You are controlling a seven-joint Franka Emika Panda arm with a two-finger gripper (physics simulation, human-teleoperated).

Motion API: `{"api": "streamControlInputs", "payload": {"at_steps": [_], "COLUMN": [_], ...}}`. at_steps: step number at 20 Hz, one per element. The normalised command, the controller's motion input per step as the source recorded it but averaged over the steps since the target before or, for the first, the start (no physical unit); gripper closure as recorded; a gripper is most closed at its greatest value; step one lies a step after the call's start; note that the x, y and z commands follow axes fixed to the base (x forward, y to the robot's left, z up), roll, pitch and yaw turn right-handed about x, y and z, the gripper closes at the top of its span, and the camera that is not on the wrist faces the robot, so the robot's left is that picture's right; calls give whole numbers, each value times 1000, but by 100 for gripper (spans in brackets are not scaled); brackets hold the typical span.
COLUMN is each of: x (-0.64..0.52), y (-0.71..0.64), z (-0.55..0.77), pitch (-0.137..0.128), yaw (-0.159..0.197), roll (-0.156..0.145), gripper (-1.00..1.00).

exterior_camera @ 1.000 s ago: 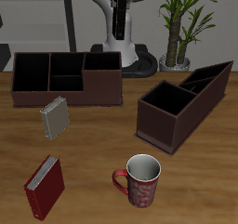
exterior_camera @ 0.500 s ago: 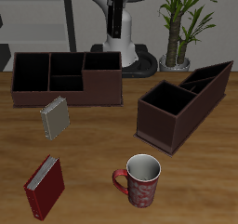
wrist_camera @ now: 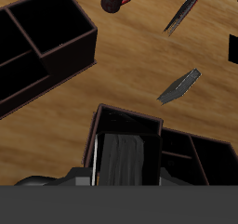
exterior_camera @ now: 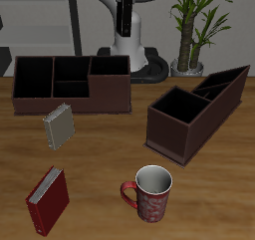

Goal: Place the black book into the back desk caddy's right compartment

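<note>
The back desk caddy (exterior_camera: 70, 100), a long low dark-brown box, stands at the table's back. In the wrist view the black book (wrist_camera: 116, 158) is held in my gripper above the caddy's (wrist_camera: 200, 146) right compartment (wrist_camera: 130, 122), its thin pale page edge along one side. In the exterior view the book hangs below the gripper, in front of the robot's base. My gripper (exterior_camera: 124, 27) hangs high above the compartment, near the robot's base. It is closed and holds the black book. The wrist view shows its grey housing and the fingers on either side of the book.
A slanted dark-brown caddy (exterior_camera: 194, 110) stands beside the back caddy. A gray book (exterior_camera: 58, 126) stands in front of the back caddy. A red book (exterior_camera: 47, 199) and a red mug (exterior_camera: 149, 192) are near the front edge. A potted plant (exterior_camera: 194, 25) stands at the back.
My gripper has risen a little, away from the caddy. The gray and red books, mug and caddies have not moved.
</note>
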Motion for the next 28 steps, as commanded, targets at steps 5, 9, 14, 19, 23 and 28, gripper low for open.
{"api": "streamControlInputs", "payload": {"at_steps": [5, 9, 14, 19, 23, 28], "x": [-97, -66, -5, -57, 33, 82], "y": [107, -117, -129, -93, -81, -47], "z": [92, -35, -29, -95, -122, -241], "pitch": [-25, 7, 10, 20, 26, 48], "yaw": [2, -7, -24, -29, -21, -17], "roll": [35, -5, -22, -14, -18, 0], "gripper": [100, 100, 100, 100, 100, 100]}}
